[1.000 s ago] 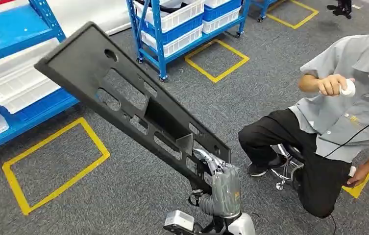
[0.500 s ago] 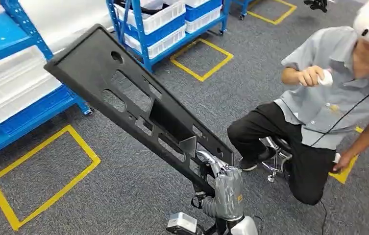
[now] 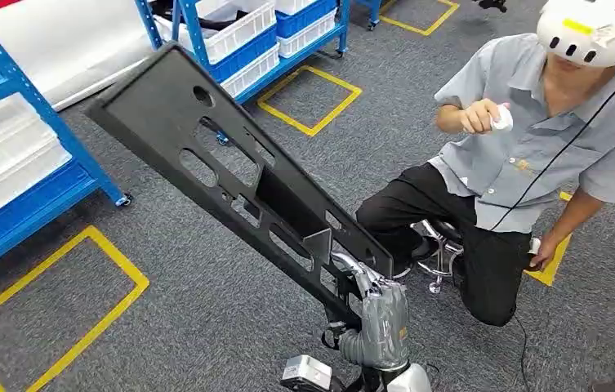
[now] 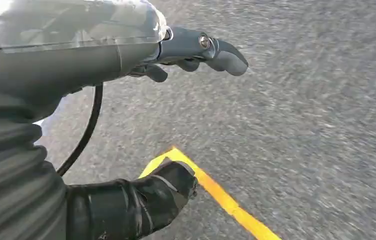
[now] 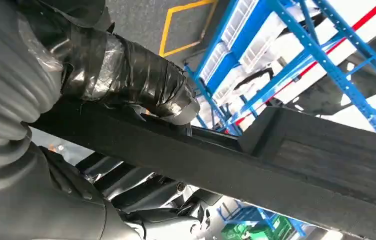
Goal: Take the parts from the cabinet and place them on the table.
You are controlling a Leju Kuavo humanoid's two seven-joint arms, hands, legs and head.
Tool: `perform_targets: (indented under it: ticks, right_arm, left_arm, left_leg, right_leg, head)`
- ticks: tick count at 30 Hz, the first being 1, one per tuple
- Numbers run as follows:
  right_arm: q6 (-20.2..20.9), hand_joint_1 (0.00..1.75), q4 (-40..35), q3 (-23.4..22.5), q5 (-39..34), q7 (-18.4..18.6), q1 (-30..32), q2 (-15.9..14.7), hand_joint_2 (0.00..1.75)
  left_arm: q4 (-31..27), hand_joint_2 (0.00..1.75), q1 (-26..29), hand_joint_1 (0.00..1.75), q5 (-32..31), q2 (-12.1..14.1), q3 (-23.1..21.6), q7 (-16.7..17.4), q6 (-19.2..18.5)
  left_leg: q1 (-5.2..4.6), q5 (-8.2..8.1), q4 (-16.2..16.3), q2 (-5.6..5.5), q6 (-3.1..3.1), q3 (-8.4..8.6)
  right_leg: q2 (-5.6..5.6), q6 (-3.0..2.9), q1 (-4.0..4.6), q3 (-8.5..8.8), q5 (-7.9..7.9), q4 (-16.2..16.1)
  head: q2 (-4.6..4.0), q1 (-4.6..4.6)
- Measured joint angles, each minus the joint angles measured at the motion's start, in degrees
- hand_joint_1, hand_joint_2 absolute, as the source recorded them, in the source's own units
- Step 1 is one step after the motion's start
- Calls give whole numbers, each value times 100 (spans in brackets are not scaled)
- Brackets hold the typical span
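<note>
The right hand (image 3: 369,306) is gripping the long black panel (image 3: 230,175) by its lower end, far end jutting toward upper left. The left hand (image 4: 176,55) is hanging slack-fingered, holding nothing. Best keeping that far end clear of the blue shelving (image 3: 22,98).

Right hand (image 3: 373,306) clamped, left hand (image 4: 126,75) empty

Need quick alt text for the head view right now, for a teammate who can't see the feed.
The robot's right hand grips the near end of a long black panel with cutouts, angled over grey carpet. A seated person in a headset is at right; blue racks stand behind.
</note>
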Motion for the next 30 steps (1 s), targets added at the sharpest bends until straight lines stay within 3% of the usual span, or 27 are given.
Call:
perform_targets:
  ticks: [3, 4, 5, 6, 8, 9, 10, 11, 13, 14, 15, 18, 19, 20, 22, 24, 25, 26, 27, 29, 30]
  right_arm:
    - [-6, 175, -22, -15, 0, 0, 24, -2, 175]
    - [-6, 175, -39, -22, 0, 0, 27, -4, 175]
    - [-6, 175, -48, -26, 0, 0, 34, -7, 175]
    - [-6, 175, -50, -26, 0, 0, 33, -11, 175]
    - [-4, 175, -52, -28, 0, 0, 40, -15, 175]
    - [-4, 175, -52, -31, 0, 0, 49, -22, 175]
    - [-4, 175, -52, -31, 0, 0, 57, -24, 175]
    - [-4, 175, -52, -33, 0, 2, 60, -24, 175]
    - [-2, 175, -55, -35, 0, 0, 63, -26, 175]
    - [-4, 175, -63, -37, 0, 0, 61, -26, 175]
    - [-4, 175, -66, -37, 0, 0, 64, -26, 175]
    - [-2, 175, -81, -42, 0, 2, 77, -26, 175]
    - [-4, 175, -83, -42, 0, 0, 77, -26, 175]
    - [-4, 175, -90, -44, 0, 0, 90, -22, 175]
    - [-4, 175, -96, -48, 0, 2, 85, -17, 175]
    - [-4, 175, -94, -48, 0, 2, 91, -17, 175]
    - [-4, 175, -94, -50, 0, 2, 92, -17, 175]
    - [-4, 175, -94, -52, 0, 2, 94, -17, 175]
    - [-4, 175, -94, -57, 0, 2, 94, -17, 175]
    - [-6, 175, -94, -59, 0, 2, 93, -17, 175]
    - [-6, 175, -94, -65, -2, 4, 92, -15, 175]
  left_arm:
    - [0, 175, -25, 0, -26, -2, 0, -2, 0]
    - [0, 175, -24, 0, -33, -15, 0, -5, 0]
    - [0, 175, -17, 0, -31, -20, 0, -5, 0]
    - [0, 175, -14, 0, -35, -17, 0, -11, 0]
    - [0, 175, -10, 0, -35, -13, 2, -13, 0]
    - [0, 175, -11, 0, -35, -11, 2, -13, 0]
    - [0, 175, -12, 0, -37, -11, 2, -13, 0]
    - [0, 175, -14, 0, -42, -11, 2, -13, -2]
    - [0, 175, -18, 0, -42, -17, 2, -15, -4]
    - [0, 175, -19, 0, -42, -26, 2, -15, -4]
    - [0, 175, -20, 0, -42, -26, 2, -15, -4]
    - [-2, 175, -37, 0, -42, -26, 2, -18, -4]
    - [-2, 175, -40, 0, -44, -26, 2, -18, -4]
    - [-7, 175, -39, 0, -42, -24, 2, -18, -7]
    - [-7, 175, -30, 0, -44, -26, 2, -26, -13]
    - [-7, 175, -22, 0, -44, -26, 2, -26, -18]
    - [-7, 175, -20, 0, -44, -26, 2, -26, -20]
    - [-7, 175, -21, 0, -46, -26, 2, -26, -20]
    - [-7, 175, -22, 0, -46, -24, 2, -26, -20]
    - [-9, 175, -21, 0, -46, -11, 4, -31, -17]
    - [-9, 175, -20, 0, -46, -9, 6, -33, -22]
  left_leg:
    - [-39, 13, 31, 63, 61, -10]
    - [22, 60, -41, 121, 130, 16]
    - [10, 77, -66, 171, 158, 31]
    - [9, 78, -66, 206, 214, 28]
    - [-17, 75, -58, 293, 231, 21]
    - [-24, 73, -54, 337, 233, 19]
    - [-29, 68, -50, 378, 233, 22]
    - [-30, 61, -40, 420, 226, 22]
    - [-31, 35, -18, 479, 200, 33]
    - [-32, 16, -8, 505, 181, 44]
    - [-75, -7, 12, 522, 143, 39]
    - [-62, 5, -36, 589, 59, 66]
    - [-65, -7, -30, 618, 26, 80]
    - [-33, -105, 67, 501, -5, 44]
    - [-29, -539, 727, 342, -36, -257]
    - [-22, -883, 1607, 306, -66, -674]
    - [-22, -876, 1783, 305, -74, -769]
    - [-15, -729, 1666, 305, -79, -725]
    - [-3, -478, 1296, 302, -80, -555]
    - [35, 23, 300, 197, -79, -93]
    - [19, -76, 104, 44, -74, -5]
  right_leg:
    - [78, 106, -41, -33, 55, -33]
    - [78, 143, -18, -49, 28, -11]
    - [-90, 161, -23, -94, -80, 113]
    - [-214, 184, -21, -219, -274, 395]
    - [-284, 223, -49, -637, -695, 1298]
    - [-286, 235, -60, -783, -775, 1609]
    - [-289, 243, -69, -805, -734, 1662]
    - [-298, 240, -71, -699, -574, 1459]
    - [-373, 200, -68, -195, -126, 532]
    - [-520, 162, -49, 57, -49, 49]
    - [-559, 140, 14, 76, -79, 0]
    - [-435, 85, 40, 53, -62, -17]
    - [-407, 32, -1, 64, -29, -77]
    - [-382, -9, -29, 104, 2, -120]
    - [-342, -61, -37, 93, 17, -127]
    - [-269, -64, -28, 78, 16, -112]
    - [-230, -64, -28, 66, 15, -94]
    - [-181, -63, -31, 65, 10, -83]
    - [-129, -58, -35, 67, 6, -71]
    - [-31, -21, -50, 69, -19, -24]
    - [-6, 20, -19, 40, -34, 11]
  head:
    - [0, 4]
    - [0, 0]
    - [0, 11]
    - [0, 18]
    - [0, 15]
    - [0, 20]
    - [0, 15]
    - [0, 20]
    - [0, 20]
    - [0, 17]
    - [0, 15]
    - [0, 13]
    - [0, 11]
    - [0, 13]
    - [0, 2]
    - [0, 2]
    - [0, 2]
    - [0, 2]
    - [0, 2]
    - [0, 2]
    - [0, 2]
